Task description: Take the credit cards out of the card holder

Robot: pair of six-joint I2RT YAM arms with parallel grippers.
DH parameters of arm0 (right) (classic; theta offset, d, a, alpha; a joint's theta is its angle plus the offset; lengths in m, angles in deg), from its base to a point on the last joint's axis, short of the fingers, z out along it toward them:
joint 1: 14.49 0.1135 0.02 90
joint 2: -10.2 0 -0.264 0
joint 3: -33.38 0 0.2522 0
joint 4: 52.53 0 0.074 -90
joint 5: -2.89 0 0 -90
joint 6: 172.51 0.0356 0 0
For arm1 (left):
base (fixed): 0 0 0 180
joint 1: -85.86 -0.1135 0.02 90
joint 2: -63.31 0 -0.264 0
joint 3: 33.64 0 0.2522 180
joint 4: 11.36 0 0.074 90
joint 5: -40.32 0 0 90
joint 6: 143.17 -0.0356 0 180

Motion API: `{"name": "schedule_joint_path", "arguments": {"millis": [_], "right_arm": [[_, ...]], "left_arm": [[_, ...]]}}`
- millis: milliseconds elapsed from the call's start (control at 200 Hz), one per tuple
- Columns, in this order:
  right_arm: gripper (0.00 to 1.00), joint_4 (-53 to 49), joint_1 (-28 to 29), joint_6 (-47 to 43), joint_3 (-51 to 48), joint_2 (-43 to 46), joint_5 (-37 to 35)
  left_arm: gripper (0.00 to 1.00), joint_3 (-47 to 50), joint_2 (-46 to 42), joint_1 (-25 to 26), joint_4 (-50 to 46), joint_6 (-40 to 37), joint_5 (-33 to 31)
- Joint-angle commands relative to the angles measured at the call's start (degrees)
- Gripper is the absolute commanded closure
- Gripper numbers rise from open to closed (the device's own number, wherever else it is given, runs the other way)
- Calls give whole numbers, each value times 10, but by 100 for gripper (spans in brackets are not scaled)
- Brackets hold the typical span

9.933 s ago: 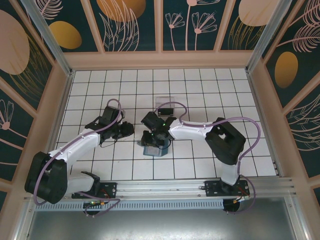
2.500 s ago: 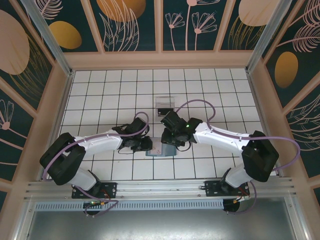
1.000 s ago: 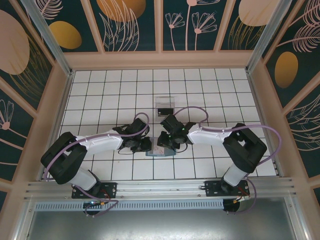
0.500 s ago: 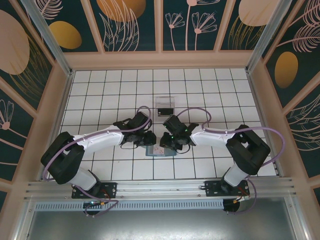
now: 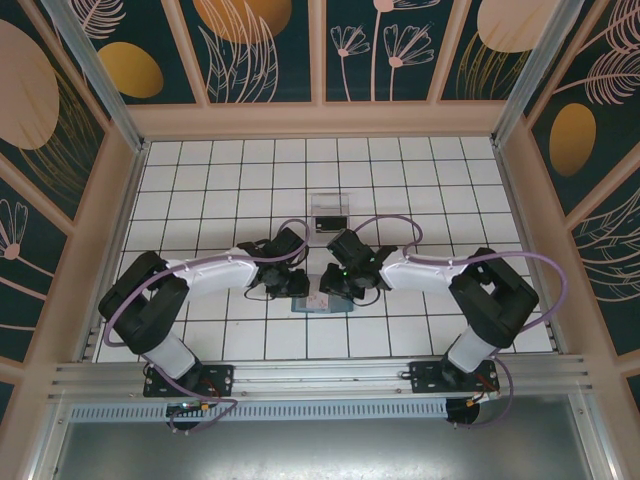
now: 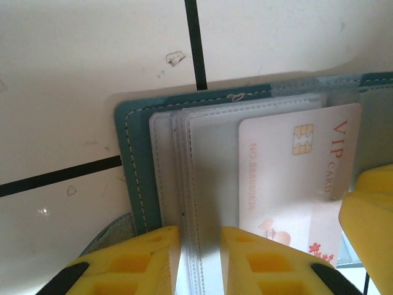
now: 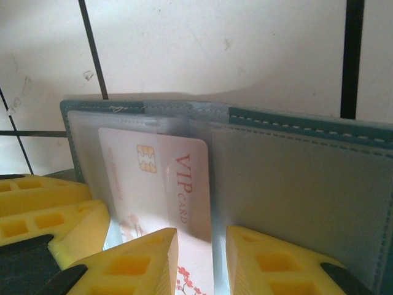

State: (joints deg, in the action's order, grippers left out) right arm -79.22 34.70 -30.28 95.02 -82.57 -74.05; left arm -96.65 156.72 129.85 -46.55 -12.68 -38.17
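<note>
The teal card holder lies open and flat on the white tiled counter. It sits between the two arms, near the clear plastic box and on the arms' side of it. Both claws are down at it, close together.

The left claw stands narrow at the holder's left panel. The edges of the stacked clear sleeves run into the slim gap between its yellow fingers, and I cannot tell whether they are pinched.

A white VIP card with a gold chip lies among those sleeves. The right claw, also narrow, stands over that card's long edge near the holder's fold. The card and a sleeve edge run into its gap, and I cannot tell whether it grips them.
</note>
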Motion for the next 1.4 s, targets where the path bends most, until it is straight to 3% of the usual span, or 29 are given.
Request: {"name": "schedule_joint_path", "arguments": {"millis": [0, 591, 1396], "right_arm": [[72, 15, -7, -12, 6, -10, 8], [76, 62, -10, -20, -12, -30, 28], [91, 70, -24, -18, -63, 22, 19]], "left_arm": [[75, -4, 18, -3, -39, -18, -27], [77, -5, 26, -2, -44, -19, -21], [78, -8, 24, -2, -54, -20, -26]]}}
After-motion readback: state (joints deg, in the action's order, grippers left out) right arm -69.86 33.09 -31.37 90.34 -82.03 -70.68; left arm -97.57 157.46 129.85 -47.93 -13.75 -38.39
